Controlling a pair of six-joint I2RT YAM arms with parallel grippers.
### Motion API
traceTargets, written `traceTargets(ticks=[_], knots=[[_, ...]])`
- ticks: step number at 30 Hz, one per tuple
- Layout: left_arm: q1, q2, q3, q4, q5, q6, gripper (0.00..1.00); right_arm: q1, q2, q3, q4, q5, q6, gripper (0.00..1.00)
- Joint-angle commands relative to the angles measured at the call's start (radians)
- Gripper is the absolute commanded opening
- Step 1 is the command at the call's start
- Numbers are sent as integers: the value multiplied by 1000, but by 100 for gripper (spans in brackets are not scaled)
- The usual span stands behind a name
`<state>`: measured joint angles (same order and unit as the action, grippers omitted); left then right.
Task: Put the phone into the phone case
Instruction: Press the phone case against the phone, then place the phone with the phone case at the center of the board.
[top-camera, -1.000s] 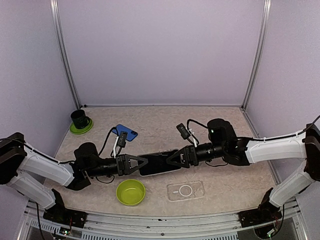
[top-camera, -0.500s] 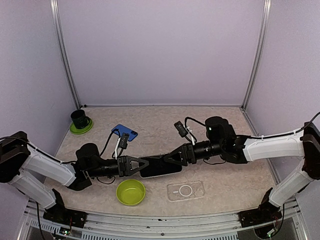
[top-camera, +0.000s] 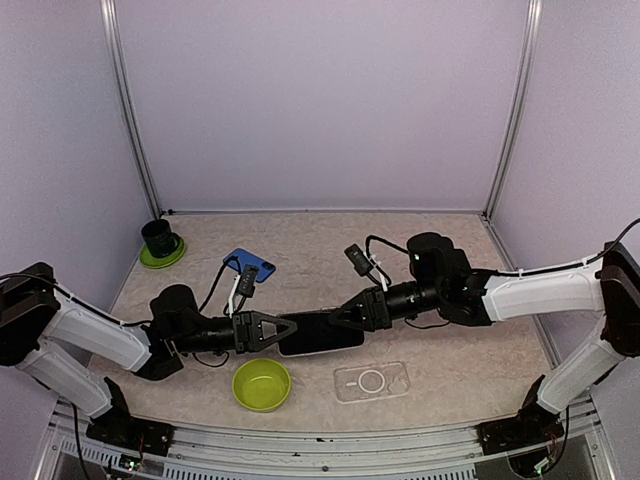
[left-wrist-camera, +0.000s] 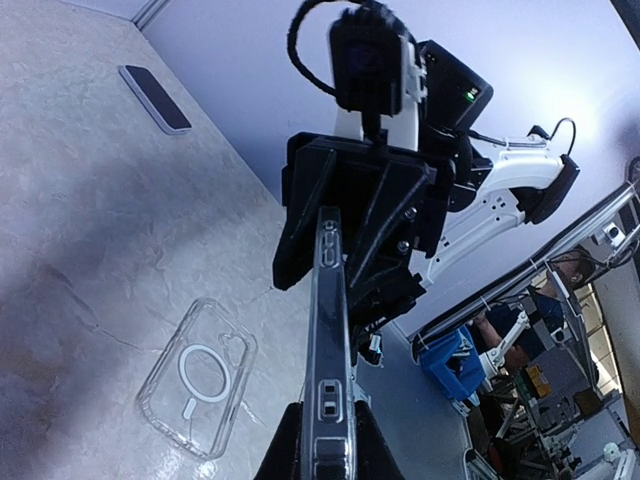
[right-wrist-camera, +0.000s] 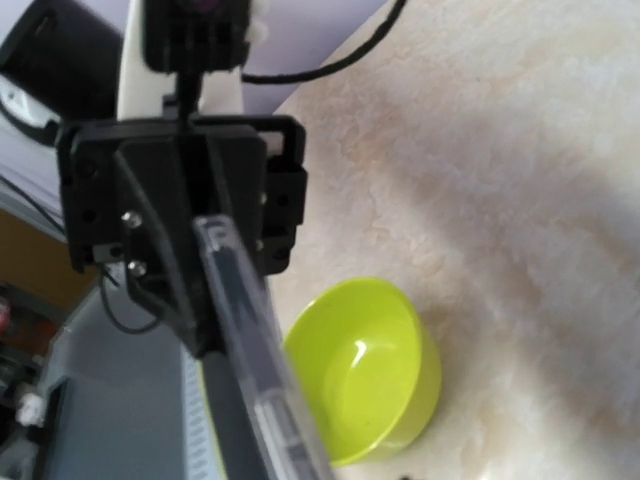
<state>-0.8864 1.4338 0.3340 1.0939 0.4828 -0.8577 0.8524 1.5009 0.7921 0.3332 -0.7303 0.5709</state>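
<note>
I see the black slab phone (top-camera: 318, 334) held off the mottled beige bench (top-camera: 470, 260), mid-scene. Left pincer (top-camera: 284, 331): clenched on the phone's left end. Right pincer (top-camera: 338, 319): fingers flank the phone's right end; I cannot tell whether they press it. The clear plastic phone case (top-camera: 371, 381) lies flat on the bench, nearer and to the right, apart from the phone; a lime-green bowl (top-camera: 261, 384) sits left of the case

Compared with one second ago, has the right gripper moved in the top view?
Yes. The right gripper has shifted slightly left, judged against the clear phone case, which has stayed put.
</note>
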Motion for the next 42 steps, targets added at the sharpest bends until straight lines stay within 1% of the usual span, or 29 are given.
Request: traceTargets(ticks=[1, 3, 4, 5, 9, 10, 12, 15, 17, 20, 21, 23, 25, 28, 29, 34, 38, 40, 42], knots=[[18, -32, 46, 39, 24, 34, 0, 7, 9, 26, 11, -98, -22, 17], [20, -42, 52, 8, 29, 54, 0, 8, 7, 23, 27, -137, -22, 8], [22, -48, 55, -5, 31, 62, 0, 7, 7, 21, 31, -156, -22, 2], [23, -57, 58, -18, 32, 70, 0, 7, 7, 21, 36, -176, -24, 0], [34, -78, 69, -58, 39, 90, 0, 7, 0, 18, 57, -244, -21, 0], [36, -84, 71, -67, 40, 93, 5, 7, -4, 19, 63, -260, -18, 0], [42, -91, 72, -77, 40, 97, 18, 6, -23, 22, 60, -243, -26, 0], [51, -101, 67, -81, 35, 89, 43, -1, -72, 22, 30, -145, -49, 0], [56, -111, 55, -81, 21, 82, 51, -19, -103, 17, 14, -73, -40, 0], [65, -137, 37, -85, -6, 77, 60, -60, -137, -2, 22, -26, 0, 0], [67, -143, 31, -91, -17, 80, 64, -72, -147, -9, 24, -7, 14, 0], [67, -166, 26, -115, -43, 86, 67, -96, -168, -19, 18, 37, 42, 0], [68, -184, 20, -125, -63, 89, 73, -119, -180, -22, 12, 87, 71, 0], [68, -207, 8, -127, -87, 87, 75, -146, -196, -21, 4, 174, 133, 0], [69, -210, 4, -127, -93, 84, 80, -153, -201, -21, 4, 209, 150, 0], [68, -226, -12, -122, -99, 70, 84, -193, -214, -23, -28, 438, 243, 0], [68, -253, -23, -141, -113, 66, 87, -243, -196, -27, -35, 553, 321, 0], [67, -275, -33, -149, -117, 62, 97, -277, -175, -27, -40, 591, 362, 0], [67, -298, -43, -172, -122, 67, 99, -305, -156, -29, -38, 642, 408, 0]])
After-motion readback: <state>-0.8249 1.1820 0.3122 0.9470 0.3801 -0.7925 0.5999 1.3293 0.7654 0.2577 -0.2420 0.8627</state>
